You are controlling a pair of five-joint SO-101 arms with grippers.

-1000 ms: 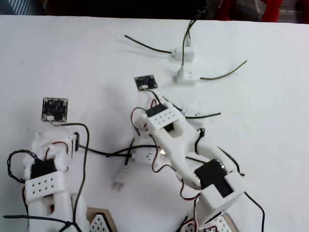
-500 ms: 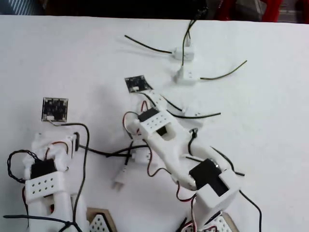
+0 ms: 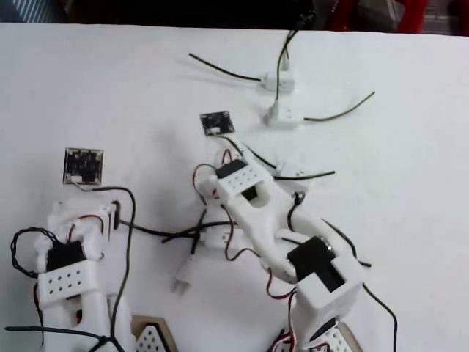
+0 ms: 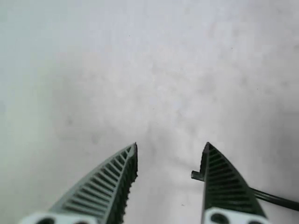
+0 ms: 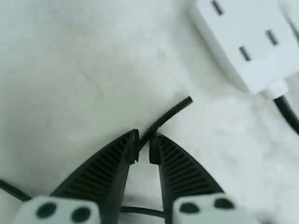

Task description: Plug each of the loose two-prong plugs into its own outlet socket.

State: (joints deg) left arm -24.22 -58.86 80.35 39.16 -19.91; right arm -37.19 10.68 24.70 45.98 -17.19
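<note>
My right gripper (image 5: 142,140) has its jaws pinched nearly together on a thin black wire (image 5: 170,114), and the wire's cut end sticks out just past the tips. Ahead of those jaws and off to one side sits a white socket block (image 5: 243,42), slots up, near the jaws but not touching them (its own cable trails off one end). My left gripper (image 4: 170,149) has its jaws spread over bare table (image 4: 140,56). A dark cable (image 4: 266,197) runs under one finger, its end just showing inside the gap. In the high view a loose two-prong plug (image 3: 183,275) lies flat between my arms, well back from both sets of jaws.
</note>
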